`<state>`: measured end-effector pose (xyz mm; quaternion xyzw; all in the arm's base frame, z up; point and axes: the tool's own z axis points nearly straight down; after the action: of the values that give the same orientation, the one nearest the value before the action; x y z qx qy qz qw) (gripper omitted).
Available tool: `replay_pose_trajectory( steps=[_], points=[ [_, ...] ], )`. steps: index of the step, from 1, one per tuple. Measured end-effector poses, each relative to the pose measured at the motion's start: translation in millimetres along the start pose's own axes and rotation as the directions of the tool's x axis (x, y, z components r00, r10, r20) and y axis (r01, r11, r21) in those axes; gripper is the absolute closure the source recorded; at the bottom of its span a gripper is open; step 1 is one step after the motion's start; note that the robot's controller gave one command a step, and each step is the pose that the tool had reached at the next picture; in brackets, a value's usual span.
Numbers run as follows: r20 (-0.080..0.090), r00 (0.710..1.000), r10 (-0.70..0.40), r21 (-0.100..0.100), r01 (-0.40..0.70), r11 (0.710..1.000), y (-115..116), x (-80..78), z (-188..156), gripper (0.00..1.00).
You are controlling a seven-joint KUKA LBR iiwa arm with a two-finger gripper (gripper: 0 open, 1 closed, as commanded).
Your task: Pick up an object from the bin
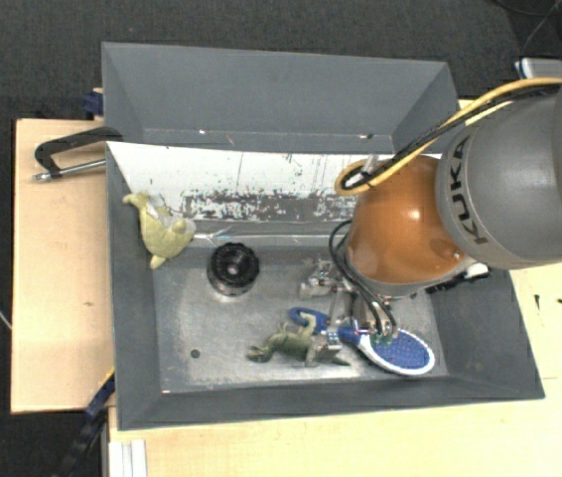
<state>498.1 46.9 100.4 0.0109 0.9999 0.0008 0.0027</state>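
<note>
The claw [372,326] is low over the near right part of the bin [261,97], under the arm's orange cover [400,232]; whether it is spread or pressed together cannot be told from here. Its tip is just above a blue oval piece [405,353] with a white rim, perhaps touching its left end. Just left of that lies a green toy creature [291,345], with a small blue loop [307,318] beside it. Farther left sits a black round knob [233,266], and a pale yellow figure [164,232] lies in the far left corner.
</note>
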Motion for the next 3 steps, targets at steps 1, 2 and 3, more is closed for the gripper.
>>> replay_pose_trajectory(
  steps=[1,2,3],
  points=[
    [-0.002,0.998,0.066,-0.001,-0.066,0.998,0.3,4.4,28.5,0.00],
    [-0.002,0.998,0.066,0.000,-0.066,0.998,1.4,3.4,26.9,0.00],
    [0.005,0.998,0.067,-0.002,-0.067,0.998,1.3,0.9,24.7,1.00]
  ],
)
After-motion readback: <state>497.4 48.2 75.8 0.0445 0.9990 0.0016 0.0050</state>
